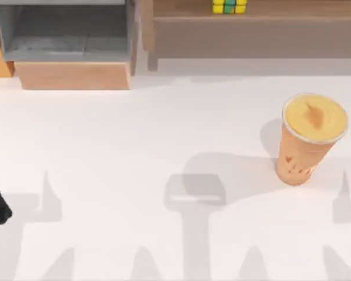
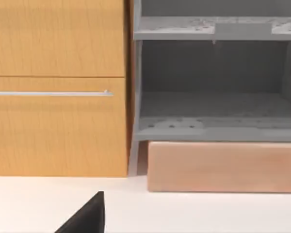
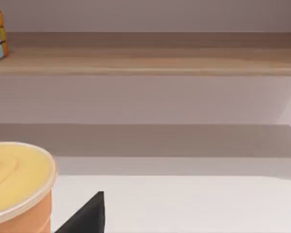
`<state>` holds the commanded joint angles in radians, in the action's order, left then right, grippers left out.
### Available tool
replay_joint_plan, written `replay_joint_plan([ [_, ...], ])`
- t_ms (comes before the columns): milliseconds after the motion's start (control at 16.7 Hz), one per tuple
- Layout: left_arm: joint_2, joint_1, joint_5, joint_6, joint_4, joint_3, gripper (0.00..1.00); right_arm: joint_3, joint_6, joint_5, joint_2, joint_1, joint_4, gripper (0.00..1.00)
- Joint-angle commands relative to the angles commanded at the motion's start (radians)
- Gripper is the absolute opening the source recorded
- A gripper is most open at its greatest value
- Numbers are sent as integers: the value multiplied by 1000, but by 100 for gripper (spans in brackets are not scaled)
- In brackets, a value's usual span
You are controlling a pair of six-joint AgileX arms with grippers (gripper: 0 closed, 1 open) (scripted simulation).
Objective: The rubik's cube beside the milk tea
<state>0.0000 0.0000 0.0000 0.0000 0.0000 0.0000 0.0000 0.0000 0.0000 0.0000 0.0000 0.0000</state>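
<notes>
White bench point(image 1: 134, 146), wooden shelf point(image 1: 257, 23) behind; rubik's cube point(image 1: 229, 6) on shelf, well apart from milk tea point(image 1: 309, 137) at bench right; our pincer states: cannot tell; approach cube level, squarely across opposite faces.

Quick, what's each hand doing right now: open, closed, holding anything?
Left hand: cannot be told; nothing seen in it.
Right hand: cannot be told; nothing seen in it, beside the milk tea.

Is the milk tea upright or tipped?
Upright: the milk tea stands on its base on the table, its creamy surface level at the rim.
</notes>
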Motion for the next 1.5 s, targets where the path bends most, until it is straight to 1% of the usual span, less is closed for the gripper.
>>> replay_joint_plan([
  [180, 0, 0, 0, 0, 0, 0, 100, 7, 0, 4, 10, 3, 5, 100],
  [300, 0, 0, 0, 0, 0, 0, 100, 43, 1, 22, 62, 21, 33, 100],
  [540, 0, 0, 0, 0, 0, 0, 100, 187, 2, 95, 292, 90, 146, 100],
  [780, 0, 0, 0, 0, 0, 0, 100, 398, 5, 202, 657, 192, 310, 100],
  [1320, 0, 0, 0, 0, 0, 0, 100, 922, 12, 468, 1626, 443, 719, 100],
  [1500, 0, 0, 0, 0, 0, 0, 100, 1061, 14, 539, 1891, 510, 827, 100],
])
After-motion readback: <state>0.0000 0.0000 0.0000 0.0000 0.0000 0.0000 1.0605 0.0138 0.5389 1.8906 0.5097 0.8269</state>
